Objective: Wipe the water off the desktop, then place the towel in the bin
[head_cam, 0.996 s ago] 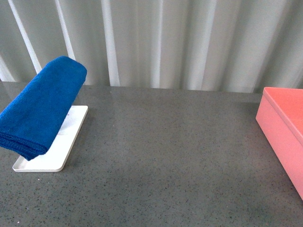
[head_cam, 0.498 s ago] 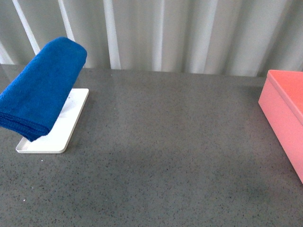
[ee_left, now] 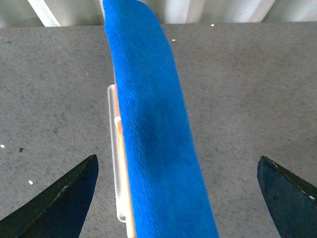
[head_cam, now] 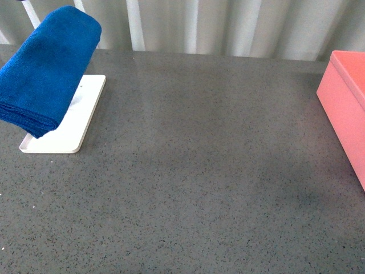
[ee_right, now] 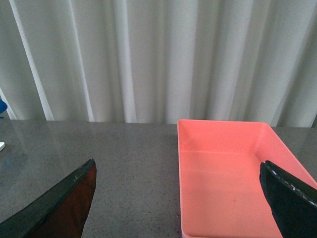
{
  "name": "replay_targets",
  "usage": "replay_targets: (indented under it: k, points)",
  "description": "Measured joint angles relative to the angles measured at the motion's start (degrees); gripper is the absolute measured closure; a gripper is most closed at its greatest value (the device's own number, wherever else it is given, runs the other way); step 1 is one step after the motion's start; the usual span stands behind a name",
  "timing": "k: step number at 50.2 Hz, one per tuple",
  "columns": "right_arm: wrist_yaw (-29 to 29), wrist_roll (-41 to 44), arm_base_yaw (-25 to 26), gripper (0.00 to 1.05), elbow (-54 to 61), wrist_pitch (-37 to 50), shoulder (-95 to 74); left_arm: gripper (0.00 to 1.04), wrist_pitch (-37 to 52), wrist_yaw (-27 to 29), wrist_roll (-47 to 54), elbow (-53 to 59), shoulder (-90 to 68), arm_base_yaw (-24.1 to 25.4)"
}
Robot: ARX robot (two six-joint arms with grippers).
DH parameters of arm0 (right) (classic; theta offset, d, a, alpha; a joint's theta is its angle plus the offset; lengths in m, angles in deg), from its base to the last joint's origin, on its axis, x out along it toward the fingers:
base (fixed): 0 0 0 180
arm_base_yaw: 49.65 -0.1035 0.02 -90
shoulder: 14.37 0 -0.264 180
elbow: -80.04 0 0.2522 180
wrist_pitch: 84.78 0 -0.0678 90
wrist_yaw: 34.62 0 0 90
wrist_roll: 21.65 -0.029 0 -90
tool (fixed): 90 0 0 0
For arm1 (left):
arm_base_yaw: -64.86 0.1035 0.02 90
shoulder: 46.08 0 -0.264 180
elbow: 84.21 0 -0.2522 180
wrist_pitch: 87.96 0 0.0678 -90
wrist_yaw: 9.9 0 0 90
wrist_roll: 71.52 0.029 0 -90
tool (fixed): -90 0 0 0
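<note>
Blue fluffy towel [head_cam: 48,68], folded thick, slants over white tray [head_cam: 64,132]; left tool [ee_left: 181,198] and right tool [ee_right: 181,203] both spread.

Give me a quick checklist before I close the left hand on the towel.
1. Left hand open, one finger on either side of the towel: ok.
2. Towel folded, lying raised over the white tray, nothing on top of it: ok.
3. Water spot located on the desktop: cannot tell, no puddle shows.
4. Bin empty inside, as seen from the right wrist: ok.
5. Right hand open, facing the bin, holding nothing: ok.
</note>
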Motion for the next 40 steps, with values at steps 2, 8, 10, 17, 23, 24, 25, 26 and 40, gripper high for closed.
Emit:
replay_targets:
  k: [2, 8, 10, 17, 23, 24, 25, 26, 40]
  points:
    - [0.0, 0.0, 0.0, 0.07, 0.0, 0.0, 0.0, 0.07, -0.9, 1.2, 1.0, -3.0, -2.6, -0.4]
    - [0.0, 0.0, 0.0, 0.07, 0.0, 0.0, 0.0, 0.07, -3.6, 4.0, 3.1, -10.6, -9.3, -1.4]
    - [0.0, 0.0, 0.0, 0.07, 0.0, 0.0, 0.0, 0.07, -4.5, 5.1, 3.5, -12.3, -10.8, -1.7]
    - [0.0, 0.0, 0.0, 0.07, 0.0, 0.0, 0.0, 0.07, -7.1, 7.3, 4.2, -18.0, -16.1, -2.6]
    - [0.0, 0.0, 0.0, 0.07, 0.0, 0.0, 0.0, 0.07, -6.8, 10.4, 5.4, -22.5, -21.3, -3.5]
    - [0.0, 0.0, 0.0, 0.07, 0.0, 0.0, 0.0, 0.07, -6.8, 10.9, 5.5, -23.5, -22.2, -3.5]
    - [0.0, 0.0, 0.0, 0.07, 0.0, 0.0, 0.0, 0.07, -6.8, 10.9, 5.6, -23.9, -22.6, -3.5]
    - [0.0, 0.0, 0.0, 0.07, 0.0, 0.0, 0.0, 0.07, -6.8, 11.1, 5.7, -24.7, -23.4, -3.6]
    - [0.0, 0.0, 0.0, 0.07, 0.0, 0.0, 0.0, 0.07, -6.7, 13.5, 6.1, -27.8, -27.9, -3.7]
